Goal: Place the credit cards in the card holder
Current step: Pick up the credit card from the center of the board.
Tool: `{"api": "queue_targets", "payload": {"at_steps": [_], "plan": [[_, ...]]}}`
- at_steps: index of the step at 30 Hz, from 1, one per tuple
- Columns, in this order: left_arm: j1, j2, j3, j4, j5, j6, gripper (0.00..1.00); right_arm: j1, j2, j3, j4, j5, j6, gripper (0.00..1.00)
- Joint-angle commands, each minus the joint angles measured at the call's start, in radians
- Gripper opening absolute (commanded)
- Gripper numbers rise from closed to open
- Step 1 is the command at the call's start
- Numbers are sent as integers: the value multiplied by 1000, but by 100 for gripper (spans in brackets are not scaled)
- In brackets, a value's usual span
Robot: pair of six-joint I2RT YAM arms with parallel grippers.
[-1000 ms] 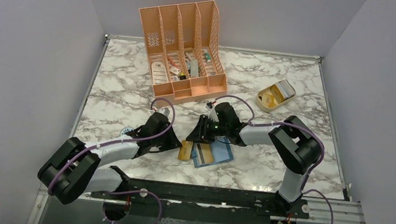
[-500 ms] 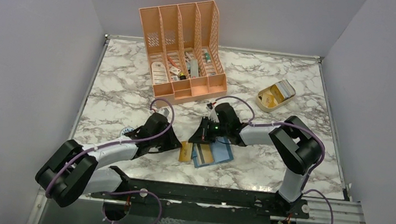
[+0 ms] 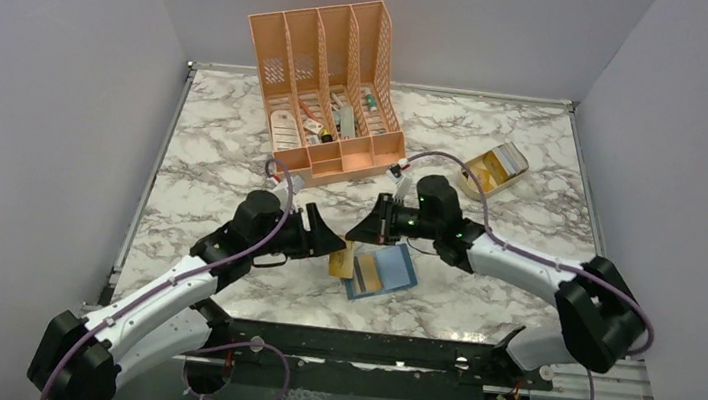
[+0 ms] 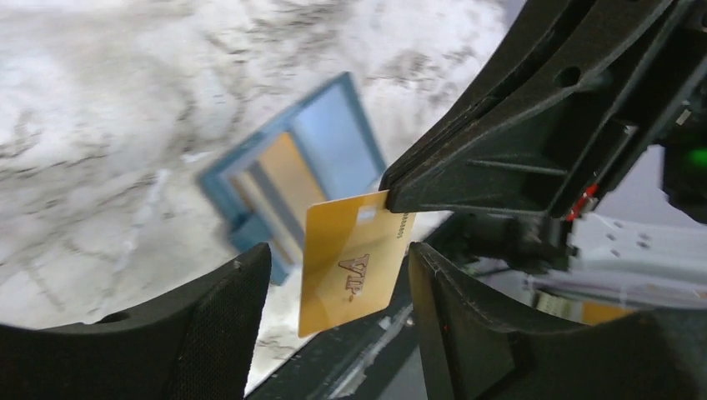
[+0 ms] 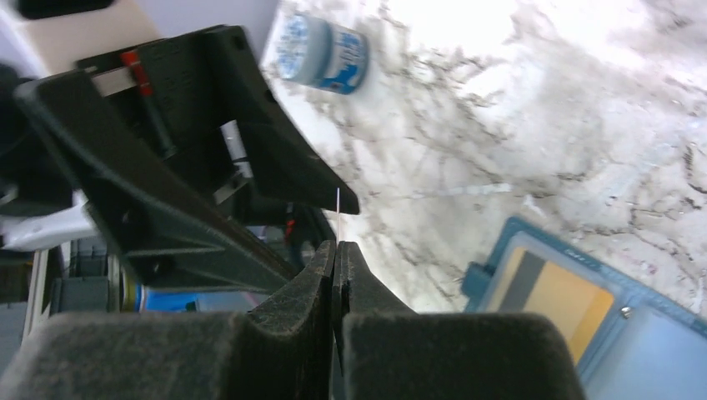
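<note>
Left wrist: gold credit card (image 4: 348, 268) in tight pinch of right end effector (image 4: 395, 193), between wide-apart left end effector (image 4: 333, 255) fingers (image 4: 218, 333).

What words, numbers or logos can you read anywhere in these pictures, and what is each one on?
"VIP": on the gold card.
Small print along that card's edge: too small to read.
Blue print on the round disc: too blurred to read.
Labels in the organizer: too small to read.

- My right fingers (image 4: 508, 133) hide the gold card's (image 4: 350, 271) top edge.
- The card holder (image 5: 650, 350) is cut off at my right wrist view's edge.
- The peach organizer's (image 3: 339, 165) contents are too small to tell.
</note>
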Motion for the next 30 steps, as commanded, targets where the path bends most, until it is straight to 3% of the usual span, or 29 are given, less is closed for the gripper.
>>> {"api": "queue_targets", "payload": {"at_steps": [1, 5, 11, 13, 17, 19, 23, 30], "plan": [[4, -77, 16, 76, 164, -19, 64, -10, -157, -64, 54, -55, -8, 1], [4, -122, -19, 191, 225, -92, 56, -9, -245, -109, 133, -63, 37, 1], [5, -167, -84, 348, 253, -211, 0, -11, -266, -111, 128, -54, 47, 1], [5, -164, -95, 349, 244, -204, 0, -11, -261, -107, 98, -46, 38, 3], [5, -138, -116, 346, 223, -195, 0, -10, -275, -86, -22, 21, -16, 29], [5, -130, -124, 324, 195, -184, 0, -11, -286, -54, -147, 119, -76, 36], [5, -95, -119, 262, 136, -131, 0, -12, -312, -2, -350, 272, -167, 42], [5, 51, -65, 257, 160, -109, 0, -13, -366, -9, -506, 473, -232, 44]]}}
